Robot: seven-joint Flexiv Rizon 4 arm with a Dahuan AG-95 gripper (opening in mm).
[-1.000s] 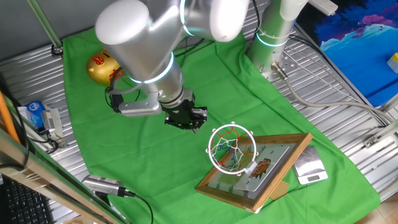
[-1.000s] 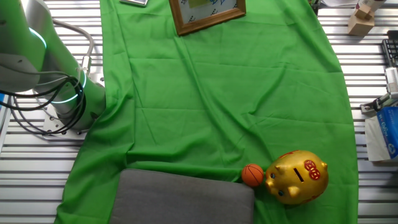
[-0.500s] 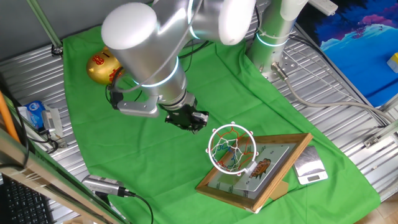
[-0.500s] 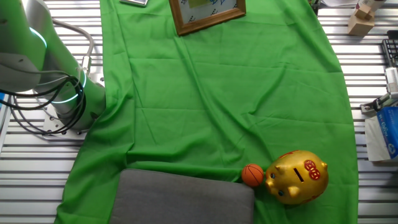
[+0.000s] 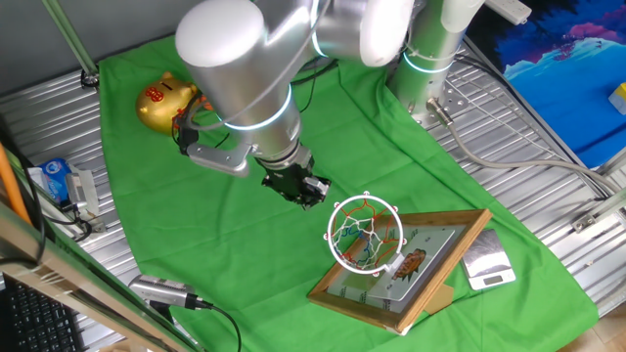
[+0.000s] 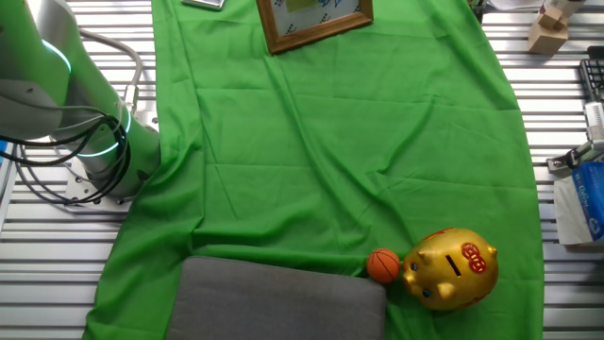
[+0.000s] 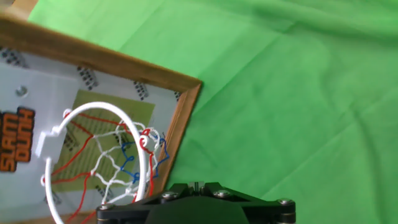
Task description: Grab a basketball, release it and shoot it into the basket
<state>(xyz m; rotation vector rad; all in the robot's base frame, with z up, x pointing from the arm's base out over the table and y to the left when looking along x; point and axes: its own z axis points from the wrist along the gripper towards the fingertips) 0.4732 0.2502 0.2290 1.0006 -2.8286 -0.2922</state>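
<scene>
The tiny orange basketball (image 6: 382, 265) lies on the green cloth (image 6: 330, 161), touching the gold piggy bank (image 6: 450, 267). In the one fixed view the arm hides part of the ball; the piggy bank (image 5: 159, 106) shows at the far left. The basket (image 5: 365, 233), a white ring with a red-and-white net, sticks out from the wooden-framed backboard (image 5: 421, 279). My gripper (image 5: 301, 187) hangs over the cloth just left of the hoop, far from the ball. In the hand view the gripper (image 7: 195, 185) is shut and empty, with the hoop (image 7: 109, 158) and backboard (image 7: 112, 62) to its left.
The arm's base (image 5: 430, 59) stands on the metal table at the cloth's far edge, with cables beside it. A silver scale (image 5: 486, 262) lies right of the backboard. A blue pack (image 5: 54, 178) sits off the cloth at the left. A grey slab (image 6: 274, 297) lies by the ball.
The arm has turned the gripper a little, without bringing it nearer the hoop. The ball and the piggy bank have not moved.
</scene>
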